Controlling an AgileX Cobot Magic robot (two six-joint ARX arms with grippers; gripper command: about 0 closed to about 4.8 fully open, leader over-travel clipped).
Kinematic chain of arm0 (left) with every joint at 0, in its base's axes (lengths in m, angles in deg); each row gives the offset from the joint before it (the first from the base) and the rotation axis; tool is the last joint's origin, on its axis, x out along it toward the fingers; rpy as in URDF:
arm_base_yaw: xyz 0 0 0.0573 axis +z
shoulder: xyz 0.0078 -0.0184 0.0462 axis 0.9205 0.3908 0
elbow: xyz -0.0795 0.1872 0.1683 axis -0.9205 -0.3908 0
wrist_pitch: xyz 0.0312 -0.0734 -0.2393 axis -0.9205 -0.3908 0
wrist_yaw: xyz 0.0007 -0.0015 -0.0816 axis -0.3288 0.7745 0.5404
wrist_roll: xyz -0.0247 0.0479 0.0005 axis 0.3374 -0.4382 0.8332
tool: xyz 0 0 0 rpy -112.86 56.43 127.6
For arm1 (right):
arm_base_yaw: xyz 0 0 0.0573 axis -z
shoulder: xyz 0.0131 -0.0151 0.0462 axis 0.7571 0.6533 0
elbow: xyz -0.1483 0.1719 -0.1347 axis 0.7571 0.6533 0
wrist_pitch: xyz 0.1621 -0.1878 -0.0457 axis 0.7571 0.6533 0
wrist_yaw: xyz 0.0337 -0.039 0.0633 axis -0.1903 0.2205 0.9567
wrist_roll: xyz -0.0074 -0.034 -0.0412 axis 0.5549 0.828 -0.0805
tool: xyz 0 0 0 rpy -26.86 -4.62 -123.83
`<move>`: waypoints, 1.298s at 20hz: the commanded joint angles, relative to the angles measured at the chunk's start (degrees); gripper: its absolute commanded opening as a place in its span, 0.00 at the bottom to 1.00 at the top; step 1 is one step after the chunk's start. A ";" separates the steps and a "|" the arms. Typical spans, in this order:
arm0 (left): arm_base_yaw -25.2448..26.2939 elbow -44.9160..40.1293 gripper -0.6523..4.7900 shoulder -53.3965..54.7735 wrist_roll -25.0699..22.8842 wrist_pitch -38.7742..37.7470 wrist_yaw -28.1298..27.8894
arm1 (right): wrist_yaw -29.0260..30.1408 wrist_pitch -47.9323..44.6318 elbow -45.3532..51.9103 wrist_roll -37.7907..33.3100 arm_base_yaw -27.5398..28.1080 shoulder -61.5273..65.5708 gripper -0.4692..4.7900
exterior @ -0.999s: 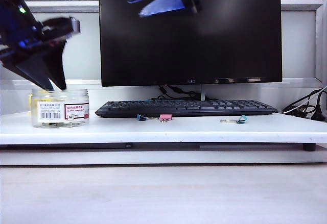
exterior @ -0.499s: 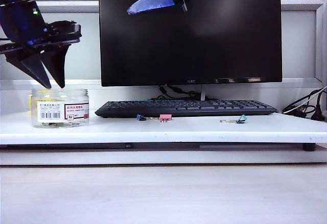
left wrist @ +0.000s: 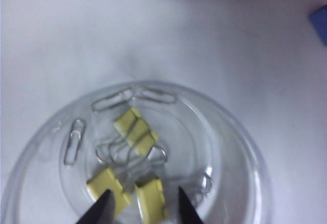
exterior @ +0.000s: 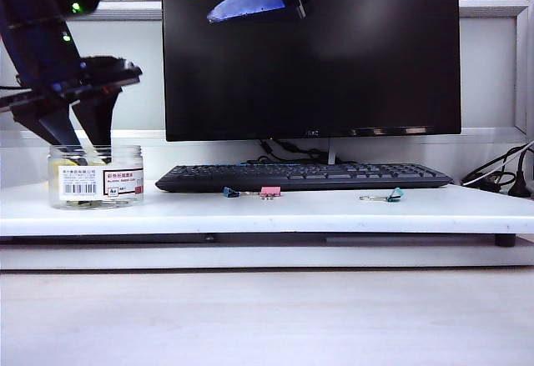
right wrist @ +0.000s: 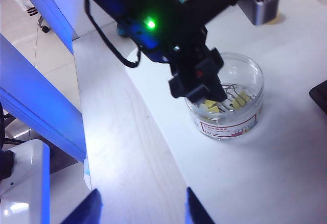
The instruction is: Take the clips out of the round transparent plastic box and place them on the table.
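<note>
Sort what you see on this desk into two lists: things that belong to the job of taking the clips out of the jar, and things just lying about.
Belonging to the job:
- yellow binder clips
- round transparent plastic box
- table
- left gripper, open, inside the box
- right gripper, open, raised above the table

Lying about:
- pink clip
- blue clip
- teal clip
- keyboard
- monitor
- paper clips

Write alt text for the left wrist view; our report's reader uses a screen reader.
Left gripper, jaws open, reaches down into the round transparent plastic box, just above yellow clips and loose silver paper clips on its floor. The box stands on the white table.
</note>
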 commanded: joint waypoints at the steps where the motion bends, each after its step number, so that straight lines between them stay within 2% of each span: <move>1: 0.02 1.84 0.42 2.21 0.20 -0.15 -0.02 | 0.15 -0.76 -0.39 0.28 -0.04 -0.33 0.49; 5: -0.28 6.88 0.42 6.58 -0.11 -3.93 -2.86 | 0.13 -0.68 -0.39 0.33 -0.04 -0.33 0.49; 9: -0.37 9.18 0.40 6.75 -0.31 -5.46 -3.93 | 0.13 -0.70 -0.37 0.52 -0.02 -0.33 0.49; 11: -0.39 10.16 0.40 6.75 -0.39 -8.79 -7.65 | 0.13 -0.70 -0.37 0.52 -0.02 -0.33 0.49; 14: -0.66 10.27 0.40 6.75 0.26 -10.93 -8.96 | 0.13 -1.07 -0.37 0.50 -0.02 -0.33 0.49; 21: -0.66 10.29 0.40 7.41 7.37 -9.46 -8.81 | 0.17 -1.11 -0.37 0.50 -0.04 -0.33 0.49; 24: -0.66 10.29 0.40 9.46 12.90 -9.44 -7.23 | 0.35 -1.07 -0.37 0.50 -0.04 -0.33 0.49; 26: -0.66 10.29 0.40 9.97 14.40 -8.55 -7.26 | 0.35 -1.05 -0.37 0.48 -0.04 -0.33 0.49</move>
